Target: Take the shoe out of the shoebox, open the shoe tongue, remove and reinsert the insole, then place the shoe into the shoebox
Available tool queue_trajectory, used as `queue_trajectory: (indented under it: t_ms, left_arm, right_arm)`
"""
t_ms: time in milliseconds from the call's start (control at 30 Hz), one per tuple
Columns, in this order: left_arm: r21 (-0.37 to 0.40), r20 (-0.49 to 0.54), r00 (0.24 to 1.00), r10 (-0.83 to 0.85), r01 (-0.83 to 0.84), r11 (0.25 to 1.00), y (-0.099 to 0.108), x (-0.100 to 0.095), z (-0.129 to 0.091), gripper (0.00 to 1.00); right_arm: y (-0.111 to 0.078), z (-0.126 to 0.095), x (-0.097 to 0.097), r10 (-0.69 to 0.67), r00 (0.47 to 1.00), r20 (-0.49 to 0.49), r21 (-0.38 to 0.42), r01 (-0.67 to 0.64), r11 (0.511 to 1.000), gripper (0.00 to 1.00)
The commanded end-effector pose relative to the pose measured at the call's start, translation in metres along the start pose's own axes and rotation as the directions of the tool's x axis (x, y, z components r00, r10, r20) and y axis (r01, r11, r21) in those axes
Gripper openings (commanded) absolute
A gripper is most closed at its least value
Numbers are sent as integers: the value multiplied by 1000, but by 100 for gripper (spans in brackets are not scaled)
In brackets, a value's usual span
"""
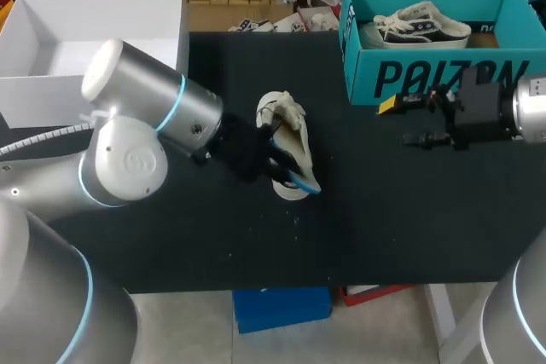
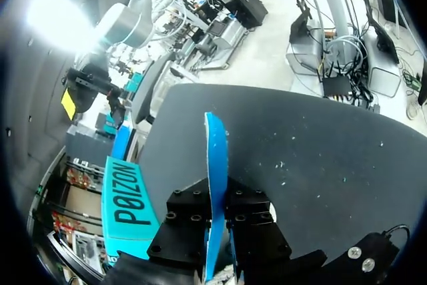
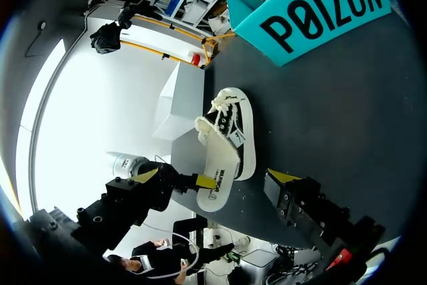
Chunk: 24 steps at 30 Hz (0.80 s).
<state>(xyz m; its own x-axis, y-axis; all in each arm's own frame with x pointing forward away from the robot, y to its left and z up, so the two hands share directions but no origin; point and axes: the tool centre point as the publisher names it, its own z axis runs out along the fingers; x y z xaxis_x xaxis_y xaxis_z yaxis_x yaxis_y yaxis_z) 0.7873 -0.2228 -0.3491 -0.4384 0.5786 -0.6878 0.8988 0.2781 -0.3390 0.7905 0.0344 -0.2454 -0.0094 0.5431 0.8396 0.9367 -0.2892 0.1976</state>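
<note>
A white shoe [image 1: 286, 125] stands upright mid-table on the black mat [image 1: 384, 219]. Its insole [image 1: 300, 178], white on top and blue underneath, sticks out past the sole. My left gripper [image 1: 286, 172] is shut on that insole; the left wrist view shows the blue insole [image 2: 215, 165] edge-on between the black fingers [image 2: 183, 215]. In the right wrist view the shoe [image 3: 230, 121] and insole [image 3: 220, 175] lie ahead of my right gripper [image 3: 215, 175]. My right gripper [image 1: 399, 122] hangs open and empty in front of the teal shoebox [image 1: 444, 78].
A second shoe [image 1: 422, 25] lies inside the teal shoebox at the back right. A white open box [image 1: 34, 100] stands at the back left. The mat's front edge [image 1: 299, 283] runs well in front of the shoe.
</note>
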Motion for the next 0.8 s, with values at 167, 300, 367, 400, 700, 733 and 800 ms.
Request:
queue_trajectory:
  t_ms: [167,300,367,400,700,733,800]
  left_arm:
    - [-26,-20,1000,5,-5,1000,19,-2,-6,0]
    - [-36,-29,1000,2,-3,999,29,-2,-7,0]
    - [-42,-34,999,-2,1,999,33,-1,-7,0]
    - [-43,-35,999,-4,2,999,35,-1,-8,0]
    - [-56,-35,999,-16,14,998,44,0,-9,0]
    - [-56,-35,999,-16,14,998,44,0,-10,0]
    - [-57,-34,999,-15,13,998,44,0,-10,0]
  right_arm:
    - [1,0,0,1,1000,1,2,-1,1000,100]
    - [1,0,0,1,1000,1,2,-1,1000,100]
    - [1,0,0,1,1000,1,2,-1,1000,100]
    - [1,0,0,1,1000,1,2,-1,1000,100]
    - [1,0,0,1,1000,1,2,-1,1000,100]
    - [1,0,0,1,1000,1,2,-1,1000,100]
    - [1,0,0,1,1000,1,2,-1,1000,100]
